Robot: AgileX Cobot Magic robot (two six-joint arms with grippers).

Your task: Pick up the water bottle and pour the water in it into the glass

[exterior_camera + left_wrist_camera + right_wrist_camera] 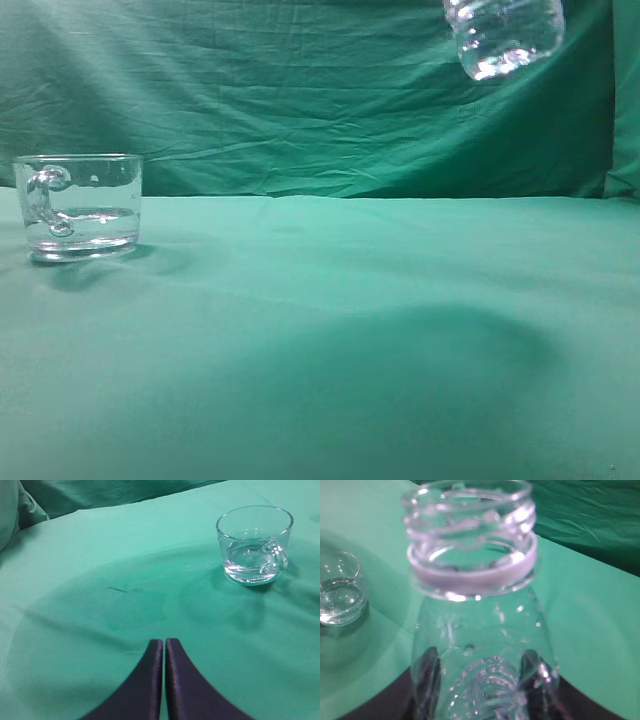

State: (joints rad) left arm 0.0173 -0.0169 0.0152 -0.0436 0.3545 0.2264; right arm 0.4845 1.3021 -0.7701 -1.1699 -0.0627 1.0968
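The glass (pixel 80 207) stands on the green cloth at the far left, handle toward the camera, with water (pixel 90 222) in its lower part. It also shows in the left wrist view (pixel 255 545) and at the left edge of the right wrist view (pixel 340 587). My right gripper (pixel 479 672) is shut on the water bottle (pixel 475 605), which has no cap and shows its pale neck ring. In the exterior view only the bottle's bottom end (pixel 505 35) shows, high at the top right. My left gripper (pixel 164 642) is shut and empty, well above the cloth, short of the glass.
Green cloth (pixel 330 340) covers the table and hangs as a backdrop (pixel 300 90) behind it. A broad shadow lies on the cloth at centre right.
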